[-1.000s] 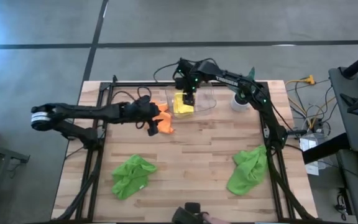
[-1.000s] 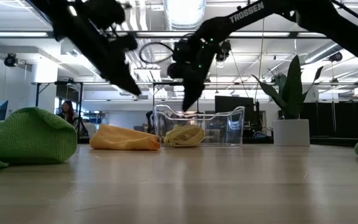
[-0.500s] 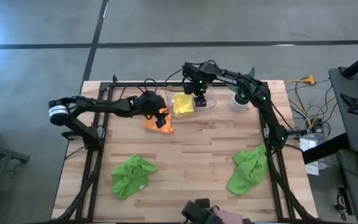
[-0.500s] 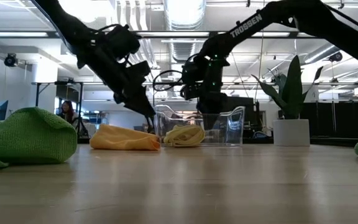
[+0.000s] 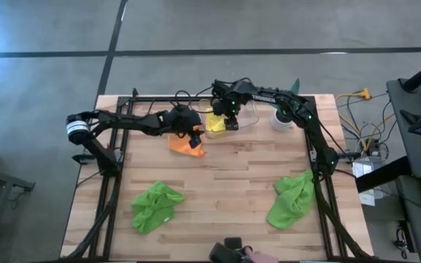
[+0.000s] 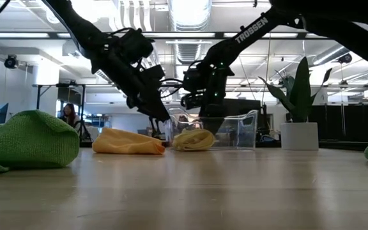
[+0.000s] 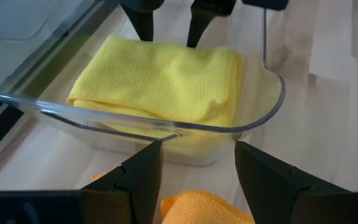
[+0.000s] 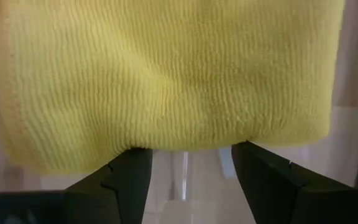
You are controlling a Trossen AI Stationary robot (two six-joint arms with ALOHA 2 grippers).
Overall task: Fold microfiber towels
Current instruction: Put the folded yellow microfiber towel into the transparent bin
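fingers of the right end effector point(image 8: 185, 165) stand apart, empty, over the folded yellow towel point(image 5: 215, 122) in the clear bin point(image 7: 272, 109). left end effector point(image 7: 194, 168) gapes beside the bin, above the orange towel point(image 5: 185, 143). green towels point(image 5: 156, 205) point(image 5: 292, 198) lie nearer on the tabletop point(image 5: 225, 179).

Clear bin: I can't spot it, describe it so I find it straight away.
Look along the table's far edge, near the middle, left of the white-potted plant. The clear bin sits there under the right gripper, holding the folded yellow towel. It is the only see-through container; the orange towel lies outside it.
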